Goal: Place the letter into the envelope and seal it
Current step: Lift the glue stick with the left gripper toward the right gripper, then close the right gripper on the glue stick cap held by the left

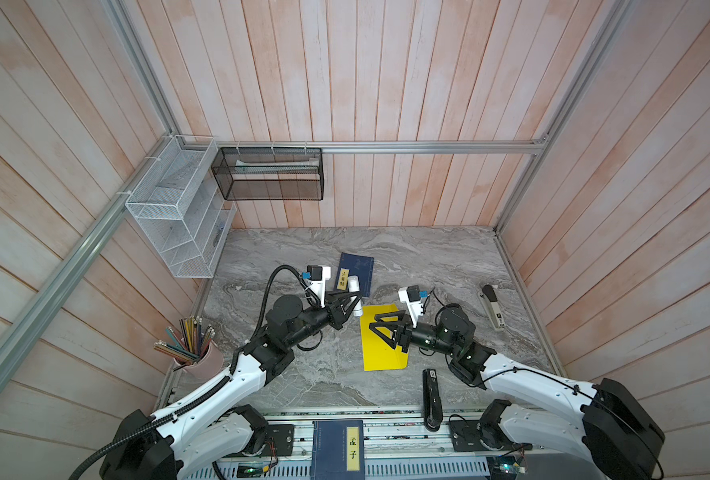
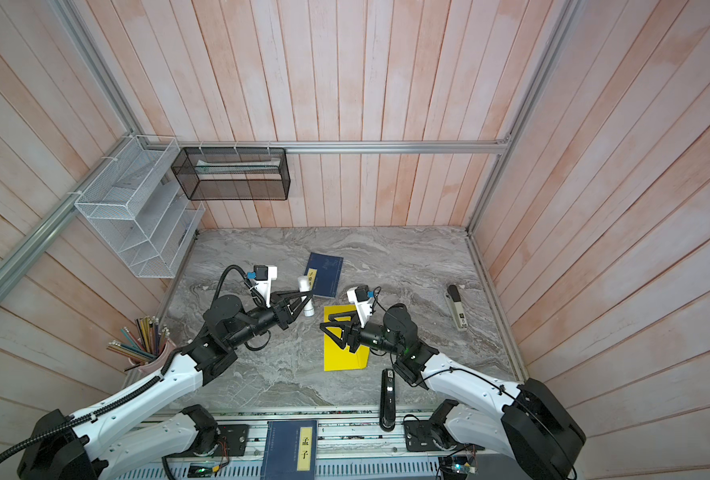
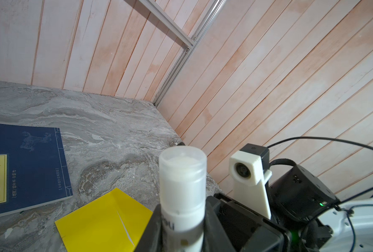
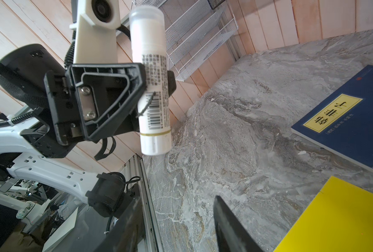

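Left hand point(image 1: 351, 301): we grip a white glue stick point(image 1: 355, 296) by its middle, clear cap point(image 3: 182, 162) on, lifted off the counter point(image 1: 428, 257).
Right hand point(image 1: 380, 328): our jaws stand apart with nothing between them, hovering over the envelope point(image 1: 380, 357).
Envelope: flat and yellow on the counter, directly under our right hand and just beside our left; its flap looks folded down.
Letter: we see no white sheet anywhere, so we judge it is already inside the envelope, though we cannot confirm that.
Blue book point(image 1: 361, 274): just beyond our left hand, near the envelope's far end.
Step in hand: sealing, we judge, with glue raised and ready.
Next move: it calls for the cap off, likely pulled by our free right hand, then the flap lifted and glue drawn along it.
Risk: the light envelope may slide unless we pin it.
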Controlling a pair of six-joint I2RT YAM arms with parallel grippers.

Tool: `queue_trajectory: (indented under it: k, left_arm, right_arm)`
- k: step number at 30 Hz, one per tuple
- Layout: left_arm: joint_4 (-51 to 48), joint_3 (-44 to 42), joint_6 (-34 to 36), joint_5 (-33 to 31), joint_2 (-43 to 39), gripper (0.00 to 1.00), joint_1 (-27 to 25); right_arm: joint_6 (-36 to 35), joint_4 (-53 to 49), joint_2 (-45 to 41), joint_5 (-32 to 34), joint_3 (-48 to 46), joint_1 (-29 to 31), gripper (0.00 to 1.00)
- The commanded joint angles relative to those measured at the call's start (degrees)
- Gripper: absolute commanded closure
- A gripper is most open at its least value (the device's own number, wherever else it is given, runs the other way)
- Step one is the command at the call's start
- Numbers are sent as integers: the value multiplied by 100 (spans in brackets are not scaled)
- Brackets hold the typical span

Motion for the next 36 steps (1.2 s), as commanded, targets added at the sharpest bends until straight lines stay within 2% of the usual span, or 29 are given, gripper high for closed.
queue_trajectory:
  k: [1, 9, 18, 30, 36]
  left_arm:
    - [-35, -152, 138, -114, -188, 97, -65]
    - [-167, -406, 428, -398, -472, 98, -199]
    - [-391, -205, 959, -1113, -211, 99, -704]
    - [-384, -78, 1140, -1458, -84, 100, -937]
    - [-462, -5, 1169, -1494, 38, 100, -998]
  right_arm:
    - [-151, -25, -202, 271, 294, 39, 45]
    - [-403, -1498, -253, 675, 1276, 40, 45]
    - [-361, -3003, 356, 909, 2438, 94, 43]
    - [-519, -3427, 621, 1219, 2742, 299, 42]
    - [-544, -3511, 794, 1219, 2901, 404, 45]
